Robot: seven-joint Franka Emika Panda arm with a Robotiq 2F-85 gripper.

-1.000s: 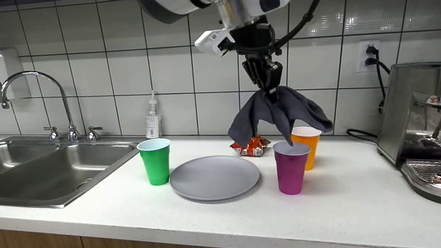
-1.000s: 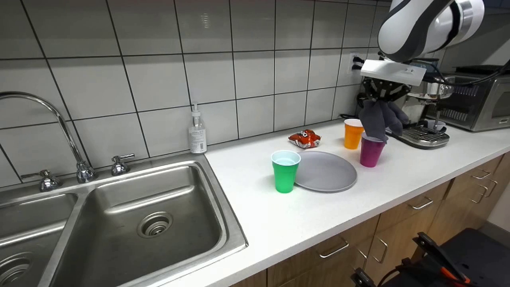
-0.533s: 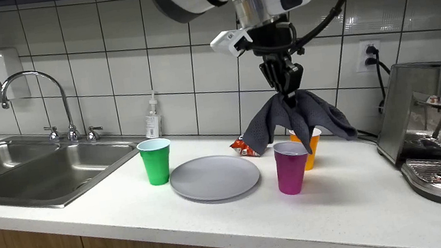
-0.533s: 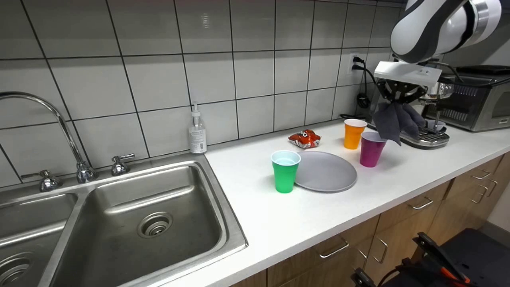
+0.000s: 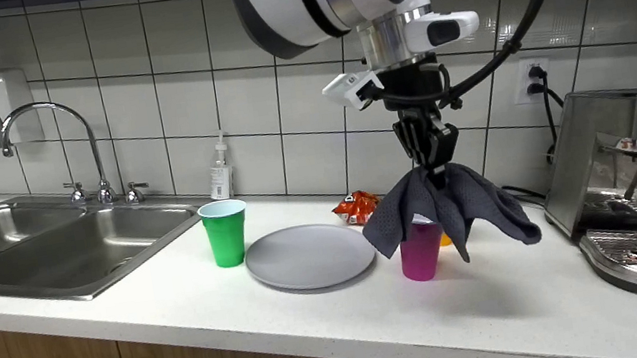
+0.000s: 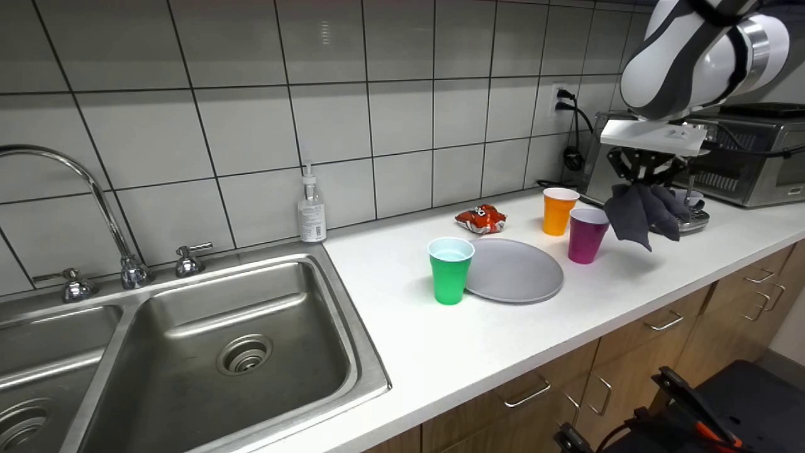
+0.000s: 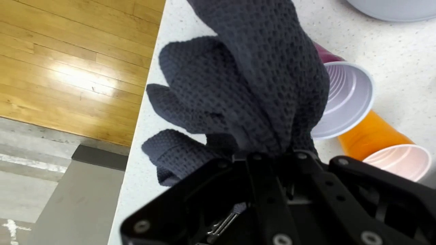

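The fingers [image 7: 264, 190] are pinching a dark grey cloth [image 5: 443, 211] at its top, and its folds hang loose in the air over the bench [image 5: 327, 320]. Taking an exterior view as a clock face with the fingers at its centre, a purple cup [image 5: 421, 261] stands upright at about seven o'clock, partly hidden behind the cloth (the two overlap there, but whether they touch I cannot tell). An orange cup [image 6: 556, 217] stands upright near it, at ten o'clock from the purple cup in an exterior view. A round grey plate [image 5: 310, 256] lies flat at eight o'clock from the fingers, with a green cup [image 5: 226, 237] upright just beside it, at the plate's own ten o'clock. A red packet [image 5: 353, 208] lies towards nine o'clock from the fingers; well apart, the sink [image 5: 81, 239] is at nine and the coffee machine [image 5: 602, 174] at about three. In the wrist view the cloth fans out from the fingers towards eleven o'clock, with the purple cup's mouth at two and the orange cup at three.
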